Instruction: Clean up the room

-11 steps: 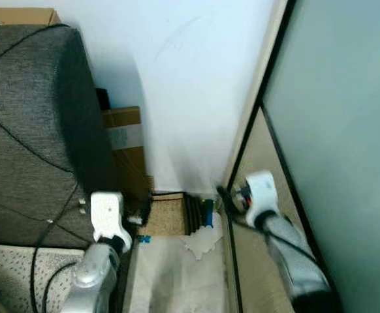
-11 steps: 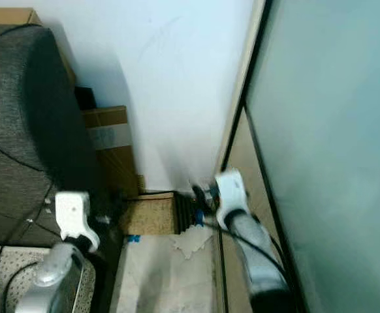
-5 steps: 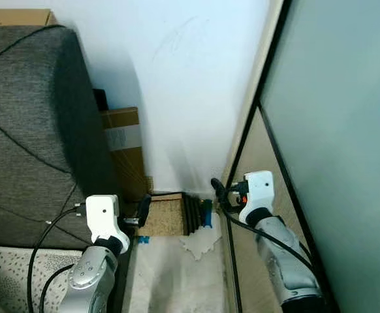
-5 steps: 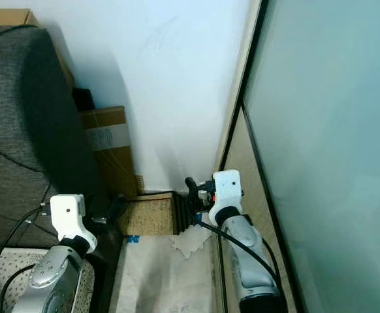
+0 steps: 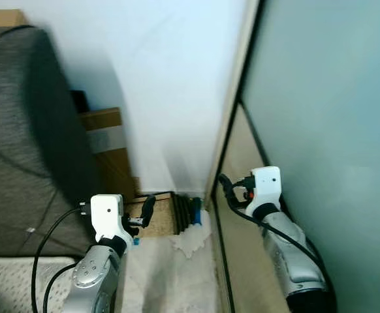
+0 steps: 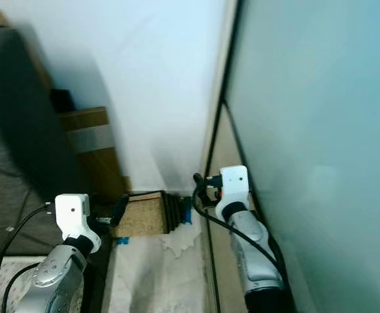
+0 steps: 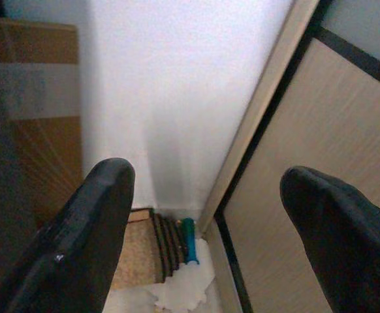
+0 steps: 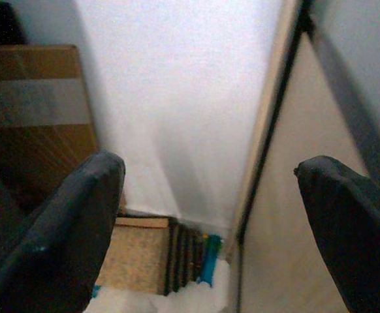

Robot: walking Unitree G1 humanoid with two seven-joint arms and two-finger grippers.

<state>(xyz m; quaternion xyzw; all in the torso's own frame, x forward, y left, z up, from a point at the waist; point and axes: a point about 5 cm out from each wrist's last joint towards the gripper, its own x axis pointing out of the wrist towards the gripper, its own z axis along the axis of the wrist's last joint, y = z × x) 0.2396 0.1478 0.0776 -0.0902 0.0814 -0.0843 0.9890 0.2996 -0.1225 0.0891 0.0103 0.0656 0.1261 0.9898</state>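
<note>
On the floor in the corner by the white wall lies a brown cork-like block (image 5: 152, 214) with black ribs and a blue stick (image 5: 196, 212) at its end. A crumpled white paper (image 5: 189, 240) lies just in front of it. My left gripper (image 5: 144, 210) is held in the air well short of the block, open and holding nothing (image 7: 206, 176). My right gripper (image 5: 223, 185) hangs to the right of the block near the door frame, also open and holding nothing (image 8: 213, 166). Both wrist views look down on the block (image 7: 138, 255) and the blue stick (image 8: 209, 261).
A grey sofa (image 5: 20, 143) stands close on the left, with a taped cardboard box (image 5: 105, 140) wedged between it and the wall. A frosted glass panel (image 5: 327, 117) in a black frame closes the right side. A black cable (image 5: 46, 228) trails over the sofa's edge.
The whole picture has slid left, so the camera has turned right. Both arms keep about the same raised pose, and the things on the floor lie as before.
</note>
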